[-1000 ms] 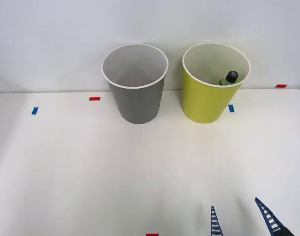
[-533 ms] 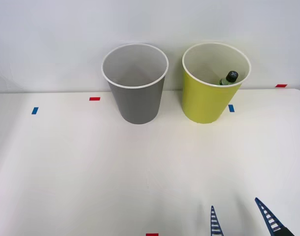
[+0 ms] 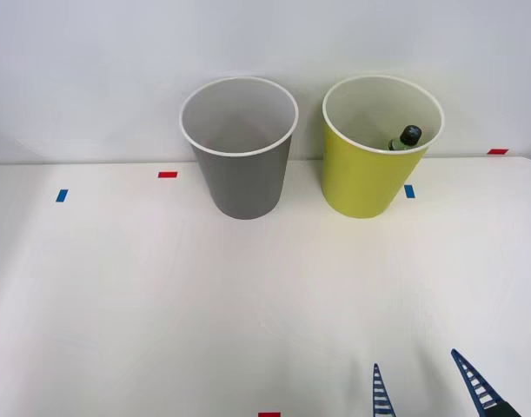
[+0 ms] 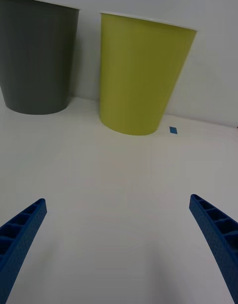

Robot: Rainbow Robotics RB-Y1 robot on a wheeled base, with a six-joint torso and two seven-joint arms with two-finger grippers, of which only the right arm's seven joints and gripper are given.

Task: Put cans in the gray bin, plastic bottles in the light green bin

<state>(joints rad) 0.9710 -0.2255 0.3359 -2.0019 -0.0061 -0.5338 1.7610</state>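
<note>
No legible text, brand, number or sign on any item.

- Tall round tapered gray plastic bin (image 3: 241,165): plain wall, unmarked.
- Tall round tapered yellow-green plastic bin (image 3: 362,178): plain wall, unmarked.
- Small green plastic bottle with black ribbed cap (image 3: 406,139), inside the yellow-green bin: its label is too hidden to read.
- Small red and blue tape markers (image 3: 167,175) on the white table (image 3: 161,295), far beyond the fingers: plain colour patches, no writing.
</note>
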